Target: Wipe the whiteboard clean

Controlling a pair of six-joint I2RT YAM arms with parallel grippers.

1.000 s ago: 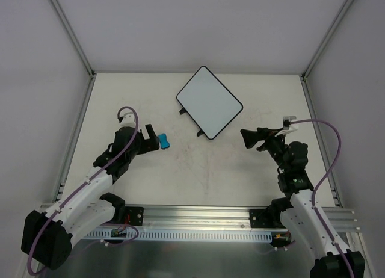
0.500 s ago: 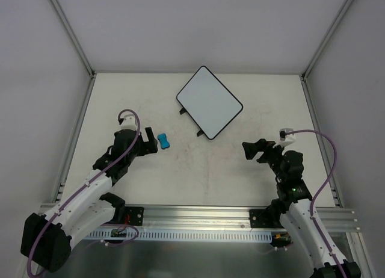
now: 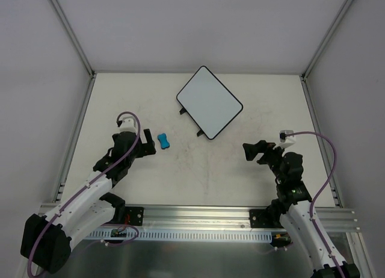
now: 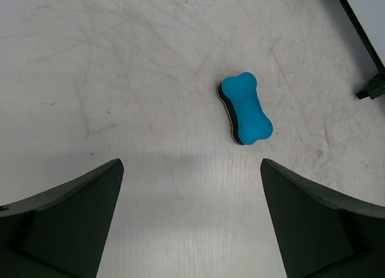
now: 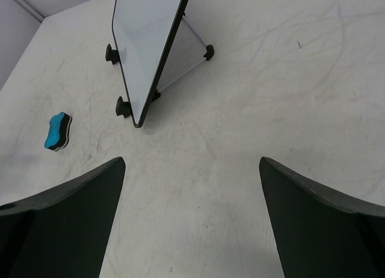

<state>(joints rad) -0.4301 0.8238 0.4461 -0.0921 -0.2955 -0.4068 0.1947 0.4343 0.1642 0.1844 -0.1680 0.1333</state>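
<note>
The whiteboard (image 3: 209, 102) lies at the back middle of the table, white with a thin black rim and small black tabs, and no writing shows on it. It also shows in the right wrist view (image 5: 144, 43), and its rim shows in the left wrist view (image 4: 361, 25). A small blue bone-shaped eraser (image 3: 163, 141) lies loose on the table, left of the board, and shows in both wrist views (image 4: 245, 108) (image 5: 58, 131). My left gripper (image 3: 149, 147) (image 4: 191, 163) is open and empty just left of the eraser. My right gripper (image 3: 248, 151) (image 5: 191, 160) is open and empty, near the board's front right.
The table (image 3: 204, 169) is off-white and scuffed, with grey walls at the back and both sides. An aluminium rail (image 3: 198, 215) runs along the near edge by the arm bases.
My left gripper has drawn back from the eraser, which stays on the table. My right gripper has moved back toward the near edge, away from the board.
</note>
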